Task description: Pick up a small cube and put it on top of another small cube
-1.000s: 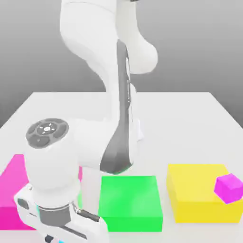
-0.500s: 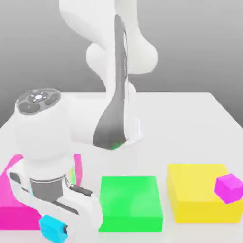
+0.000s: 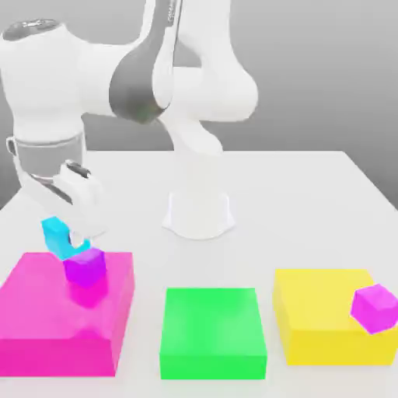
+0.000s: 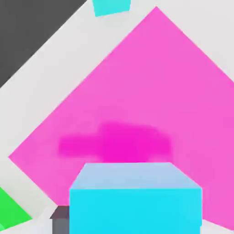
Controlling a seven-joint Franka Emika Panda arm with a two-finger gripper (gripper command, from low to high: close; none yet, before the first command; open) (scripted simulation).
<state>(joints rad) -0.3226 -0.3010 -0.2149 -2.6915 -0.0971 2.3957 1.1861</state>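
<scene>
The cyan cube (image 3: 56, 235) hangs in the air at the exterior view's left, clamped between the fingers of the claw (image 3: 66, 239) above the back part of the big flat pink block (image 3: 47, 326). The cube has no long axis, its sides being alike; in the exterior view it sits tilted, one corner turned down toward the block instead of a flat face. Just beside it, toward the exterior view's right and a little lower, is a magenta-violet cube (image 3: 85, 267); it seems to touch the cyan one, but whether it rests on the pink block or floats above it I cannot tell, though a darker patch lies on the block beneath it. A second magenta-violet cube (image 3: 375, 308) sits at the right edge of the yellow block (image 3: 319, 319), well apart from the claw, and the green block (image 3: 211, 330) lies between the pink and yellow ones on the white counter (image 3: 303, 202). The exterior view gives the whole row of blocks, the arm's white base (image 3: 198, 214) and both violet cubes. In the hand view the cyan cube (image 4: 135, 201) is seen from close up, square-on with its upper face pale, over the pink block (image 4: 173, 91) with a darker smudge on it, a corner of the green block (image 4: 11, 210), and a small cyan patch (image 4: 111, 6) at the picture's edge that I cannot identify.
</scene>
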